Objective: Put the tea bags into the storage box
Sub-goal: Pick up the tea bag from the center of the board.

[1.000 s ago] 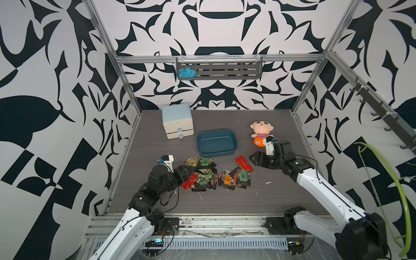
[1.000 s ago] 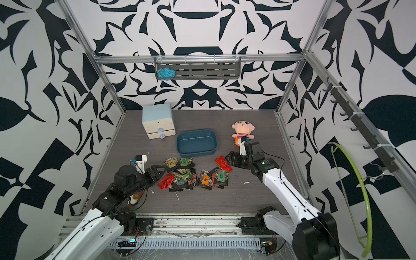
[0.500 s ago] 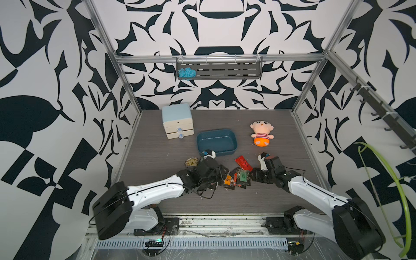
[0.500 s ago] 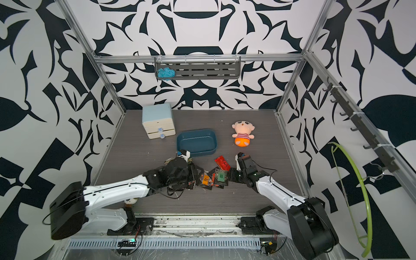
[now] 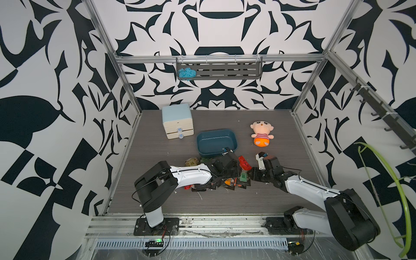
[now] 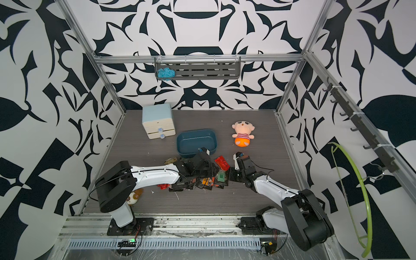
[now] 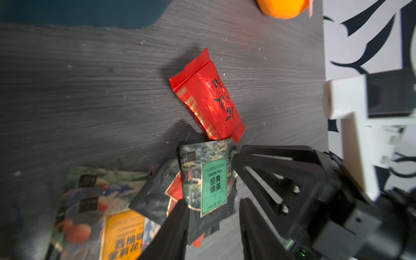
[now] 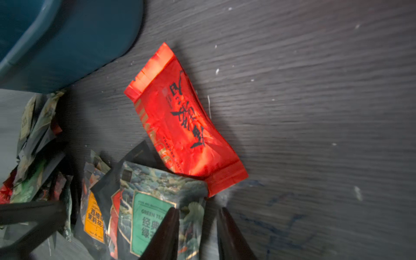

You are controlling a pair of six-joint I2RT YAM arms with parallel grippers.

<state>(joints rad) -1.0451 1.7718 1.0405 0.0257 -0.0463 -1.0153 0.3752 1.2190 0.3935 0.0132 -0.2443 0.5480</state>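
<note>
green tea bag (image 7: 213, 177): lengthwise ahead of left gripper (image 7: 213, 201), half-open, empty
right gripper (image 8: 198, 209): astride its edge (half-open, empty too)

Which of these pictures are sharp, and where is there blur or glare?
Both top views: evenly lit, sharp throughout. Left wrist view: green tea bag crisp, plush toy blurred. Right wrist view: red tea bag glares, blue box soft.

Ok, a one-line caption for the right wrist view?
The right gripper, jaws apart, straddling the edge of a green-label tea bag next to a red tea bag; storage box nearby.
</note>
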